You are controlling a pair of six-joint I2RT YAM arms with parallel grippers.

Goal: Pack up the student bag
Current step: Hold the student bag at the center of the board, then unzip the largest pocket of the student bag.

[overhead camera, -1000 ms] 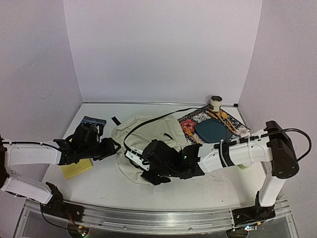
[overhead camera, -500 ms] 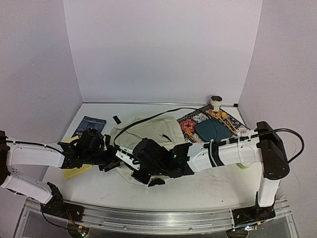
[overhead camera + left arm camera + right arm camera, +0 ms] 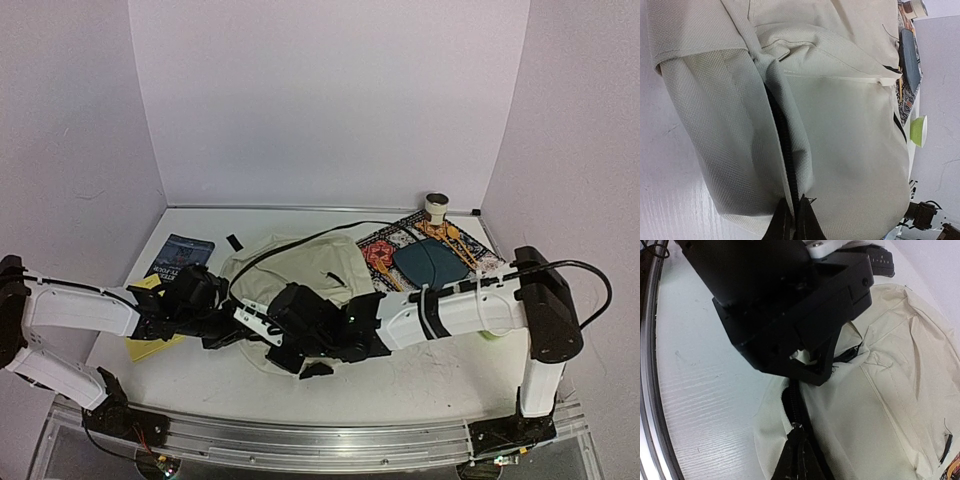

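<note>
The left gripper (image 3: 793,221), spread a second ago, now pinches the black zipper seam (image 3: 782,142) of the cream student bag (image 3: 850,150) at its near edge. Just beside it, the right gripper (image 3: 799,452) is pressed together on the same zipper seam. The student bag lies mid-table (image 3: 420,375).

The student bag (image 3: 300,262) partly under arms (image 3: 450,310) (booklet (image 3: 180,257) print illegible).
</note>
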